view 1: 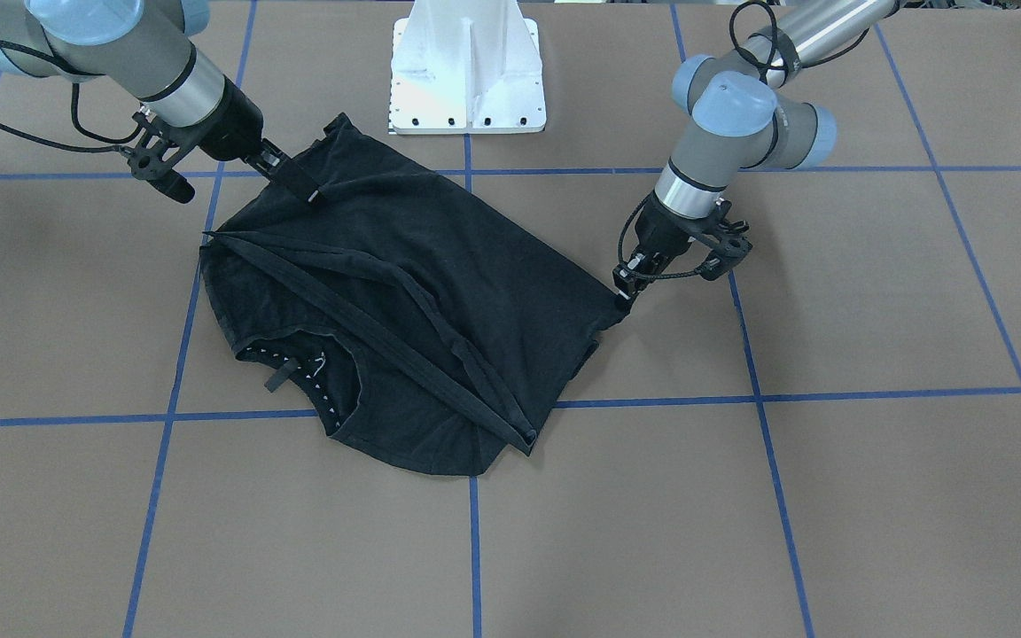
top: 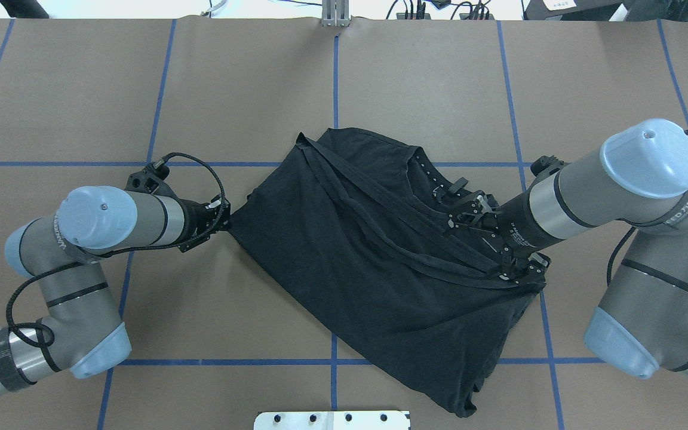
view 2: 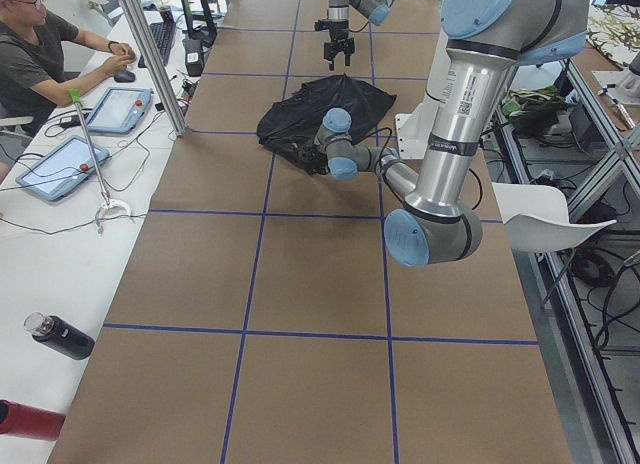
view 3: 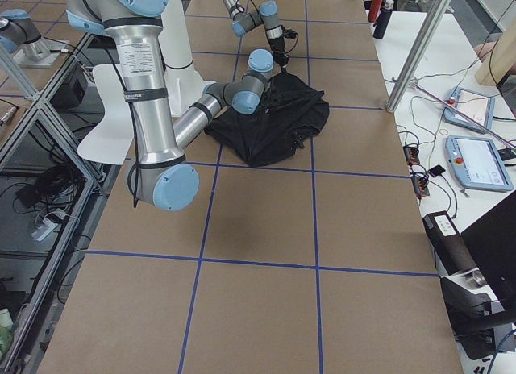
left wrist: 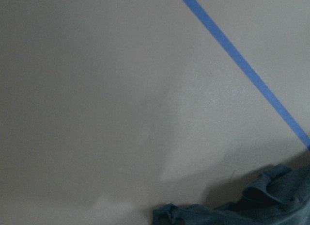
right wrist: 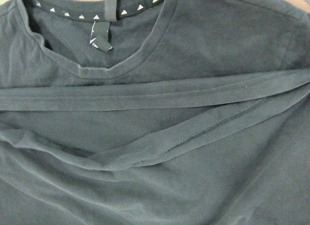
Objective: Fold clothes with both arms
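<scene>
The black T-shirt (view 1: 440, 266) lies crumpled and partly folded over itself on the brown table, its hem running diagonally across it. Its chest graphic is hidden. The white-dotted neck trim (view 1: 298, 363) faces the operators' side and shows in the right wrist view (right wrist: 97, 16). My left gripper (view 1: 624, 297) is low at the shirt's side corner, shut on it, and the cloth is drawn to a point there (top: 229, 220). My right gripper (view 1: 308, 191) is open, held well above the shirt. The left wrist view shows only a bit of cloth (left wrist: 261, 200).
The white pedestal base (view 1: 468, 71) stands just behind the shirt. Blue tape lines (view 1: 475, 532) grid the brown table. A seated operator (view 2: 40, 54), tablets (view 2: 60, 164) and a bottle (view 2: 60, 336) are on a side desk beyond the table's far edge.
</scene>
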`<state>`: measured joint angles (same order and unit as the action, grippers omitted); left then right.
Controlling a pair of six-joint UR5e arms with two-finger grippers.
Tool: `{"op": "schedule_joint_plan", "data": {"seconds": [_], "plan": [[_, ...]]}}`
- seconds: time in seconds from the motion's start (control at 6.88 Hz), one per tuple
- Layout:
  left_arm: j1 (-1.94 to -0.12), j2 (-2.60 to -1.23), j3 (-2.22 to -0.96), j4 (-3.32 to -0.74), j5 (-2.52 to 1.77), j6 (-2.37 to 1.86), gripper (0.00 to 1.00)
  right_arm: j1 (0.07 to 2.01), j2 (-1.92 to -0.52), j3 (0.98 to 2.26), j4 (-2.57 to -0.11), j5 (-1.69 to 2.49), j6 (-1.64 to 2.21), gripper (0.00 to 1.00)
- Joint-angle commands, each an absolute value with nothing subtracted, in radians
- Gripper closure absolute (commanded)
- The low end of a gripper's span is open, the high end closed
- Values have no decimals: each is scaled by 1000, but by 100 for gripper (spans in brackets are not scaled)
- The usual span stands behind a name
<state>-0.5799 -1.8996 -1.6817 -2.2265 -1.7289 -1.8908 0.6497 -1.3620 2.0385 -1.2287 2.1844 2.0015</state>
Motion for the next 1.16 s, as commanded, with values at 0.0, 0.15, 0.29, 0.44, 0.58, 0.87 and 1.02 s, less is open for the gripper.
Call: {"op": "schedule_joint_plan", "data": {"seconds": [0.0,0.15,0.29,0.44,0.58,0.87,1.02], "plan": [[-705,-1975,-1622,-2232,-1732,-1723,100,658,-1348,2040,-1229,2186,2002,0],[-763,-2050,-1526,-2241,-1732,-1677,100,684,-1347,2043,-1229,2184,2000,0],[-817,-2144,-1400,-2290,-1730,-1640,100,702,-1347,2042,-1229,2183,2000,0],[-840,-2246,-1200,-2418,-1727,-1634,100,709,-1345,2043,-1227,2174,2000,0],[-865,-2367,-1001,-2512,-1727,-1622,100,709,-1336,2040,-1227,2149,2000,0],[-887,-2532,-712,-2644,-1672,-1546,100,703,-1318,2033,-1227,2088,1981,0],[-885,-2572,-645,-2673,-1672,-1546,100,696,-1316,2028,-1227,2083,1962,0]]}}
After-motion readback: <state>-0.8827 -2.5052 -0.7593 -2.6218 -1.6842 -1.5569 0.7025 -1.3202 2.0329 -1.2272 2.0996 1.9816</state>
